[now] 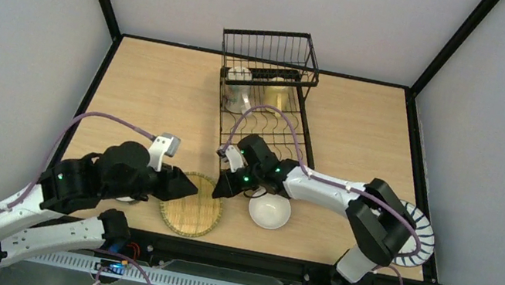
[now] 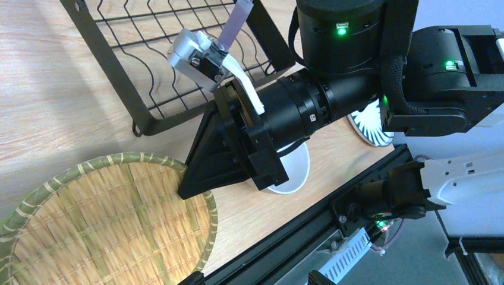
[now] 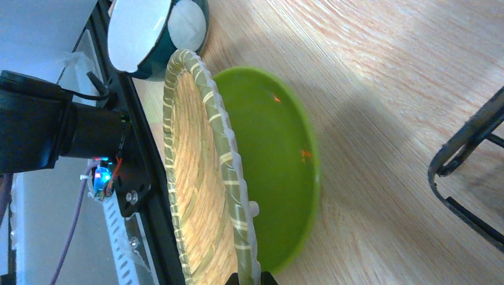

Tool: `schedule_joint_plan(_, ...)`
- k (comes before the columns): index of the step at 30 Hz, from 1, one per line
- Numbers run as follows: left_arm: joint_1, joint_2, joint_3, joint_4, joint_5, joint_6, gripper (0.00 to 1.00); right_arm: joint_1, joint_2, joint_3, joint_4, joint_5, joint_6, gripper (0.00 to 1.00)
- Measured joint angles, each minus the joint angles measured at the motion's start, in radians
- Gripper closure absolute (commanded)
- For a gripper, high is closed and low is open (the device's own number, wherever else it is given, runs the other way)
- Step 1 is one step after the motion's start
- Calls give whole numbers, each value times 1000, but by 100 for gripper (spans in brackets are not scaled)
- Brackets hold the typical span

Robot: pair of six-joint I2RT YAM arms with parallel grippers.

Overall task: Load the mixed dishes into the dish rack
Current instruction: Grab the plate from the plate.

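Since the woven bamboo plate [image 1: 191, 206] is round, it has no long axis to reckon with; the entry turns on its rim and on the way to the rack.

Item: woven bamboo plate. Position: lower centre of the top view, held tilted above the table [image 1: 163, 95] near its front edge. Its upper-right rim, the part nearest the rack, is the part taken.

Holder: right gripper [image 1: 220, 184]. Jaws drawn narrow and pinched on that rim, one finger inside the weave and one outside, as the right wrist view shows at its bottom edge.

Beneath or beside: green plate [image 3: 273, 172], showing just past the bamboo rim on the rack side. Whether the two touch cannot be told; the top view hides it.

Destination: dish rack [image 1: 272, 56], up and to the right of the plate in the top view, apart from it, its near corner at the right edge of the right wrist view. Judgement: the right arm already reaches across the rack's front end, so it is the better placed to carry.

Other arm: left gripper [image 1: 186, 187]. Jaws wide, empty, over the plate's left rim.

Neighbours: white bowl [image 1: 269, 210] just right of the plate; dark-sided bowl [image 3: 156, 32] at its far rim; blue-striped white plate [image 1: 423, 234] at the far right.
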Motion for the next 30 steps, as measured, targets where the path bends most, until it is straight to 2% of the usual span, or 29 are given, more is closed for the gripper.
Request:
schedule_joint_plan(19, 0, -14, 32, 19, -37, -29, 1, 2, -128, 32, -146, 19, -35, 100)
schedule_joint_plan(30, 0, -17, 77, 21, -76, -42, 1, 39, -194, 193, -270, 119, -62, 100)
